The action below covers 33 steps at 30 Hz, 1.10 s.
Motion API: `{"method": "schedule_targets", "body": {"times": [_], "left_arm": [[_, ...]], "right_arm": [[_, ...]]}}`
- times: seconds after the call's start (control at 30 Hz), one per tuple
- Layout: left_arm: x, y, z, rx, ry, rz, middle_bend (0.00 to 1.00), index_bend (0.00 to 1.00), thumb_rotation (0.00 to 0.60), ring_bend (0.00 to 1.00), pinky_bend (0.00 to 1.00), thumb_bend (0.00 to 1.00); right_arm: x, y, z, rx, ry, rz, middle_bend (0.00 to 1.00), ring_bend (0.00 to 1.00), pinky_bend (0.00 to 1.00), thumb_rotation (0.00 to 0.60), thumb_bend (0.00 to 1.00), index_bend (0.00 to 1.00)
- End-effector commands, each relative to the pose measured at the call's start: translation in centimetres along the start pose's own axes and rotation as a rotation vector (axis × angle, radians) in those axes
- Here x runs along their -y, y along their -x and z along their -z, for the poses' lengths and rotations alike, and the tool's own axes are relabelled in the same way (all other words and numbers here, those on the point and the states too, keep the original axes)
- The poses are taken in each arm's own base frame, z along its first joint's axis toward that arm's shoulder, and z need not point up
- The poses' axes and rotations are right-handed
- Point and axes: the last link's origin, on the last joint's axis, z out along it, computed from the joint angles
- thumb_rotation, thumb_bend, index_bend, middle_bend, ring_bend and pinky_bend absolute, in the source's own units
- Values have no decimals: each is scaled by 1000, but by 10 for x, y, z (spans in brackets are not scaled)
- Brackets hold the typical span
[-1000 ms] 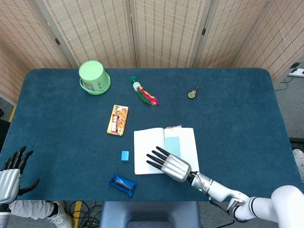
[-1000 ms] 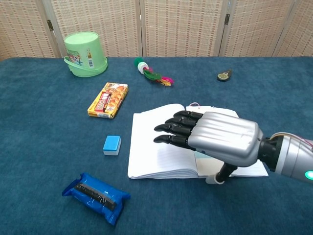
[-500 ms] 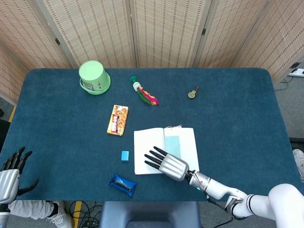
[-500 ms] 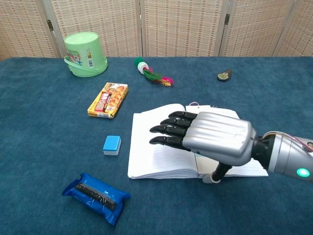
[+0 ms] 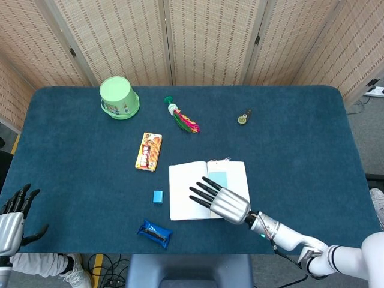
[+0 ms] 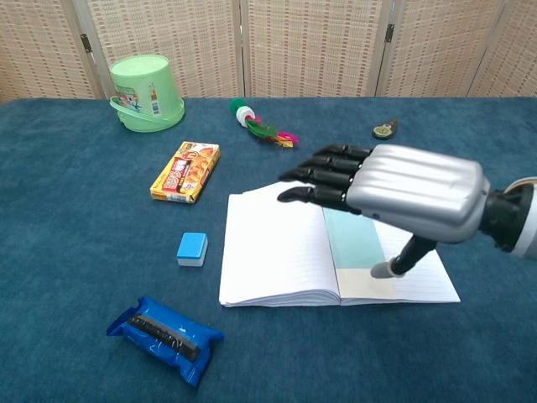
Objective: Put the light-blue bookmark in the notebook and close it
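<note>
Light-blue, the bookmark [image 6: 352,242] already lies flat on the right page of the notebook [image 6: 273,252], close to the spine, a little below the middle of the frame; so the first half of the task looks done, and what is left is to fold one cover over and shut the book, which lies wide open on the tabletop [image 6: 84,252]. The right robot hand [image 6: 394,197] hovers over the lower part of the right page, fingers apart and holding nothing. The chest view shows the bookmark nearly whole and the hand lifted off the paper; the head view hides most of the strip under the hand, leaving only its top end. Only the head view shows the left robot hand [image 5: 13,217], at the lower left edge of the frame off the tabletop, fingers spread and empty.
</note>
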Motion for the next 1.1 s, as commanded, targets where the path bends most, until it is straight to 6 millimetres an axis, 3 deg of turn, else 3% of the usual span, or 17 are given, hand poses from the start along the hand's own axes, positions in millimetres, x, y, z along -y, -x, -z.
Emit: {"method": "schedule_targets", "body": {"times": [0.03, 0.17, 0.33, 0.47, 0.77, 1.1], "left_arm": [[-2, -1, -1, -6, 11, -3, 0, 124, 600, 77, 170, 272], [-4, -4, -4, -13, 31, -15, 0, 124, 600, 76, 169, 272], [-11, -6, -10, -25, 61, -12, 0, 124, 600, 77, 169, 272], [-18, -8, -15, -38, 100, -15, 0, 125, 600, 77, 169, 273], [-43, -11, -35, -67, 241, -23, 0, 137, 600, 77, 169, 272], [-101, -4, -73, -56, 544, -42, 14, 187, 600, 106, 170, 272]], "right_arm": [[-13, -6, 8, -6, 58, -9, 0, 0, 0, 600, 188, 0], [-24, -8, 19, 8, 107, -9, 15, 0, 0, 600, 274, 7], [-35, -5, 33, 53, 161, -24, 140, 22, 42, 600, 400, 86], [-41, -6, 41, 62, 195, -36, 179, 64, 63, 600, 447, 132], [-55, -19, 55, 40, 249, -37, 209, 97, 120, 600, 453, 178], [-62, -32, 78, 20, 309, -33, 213, 100, 120, 600, 396, 187]]}}
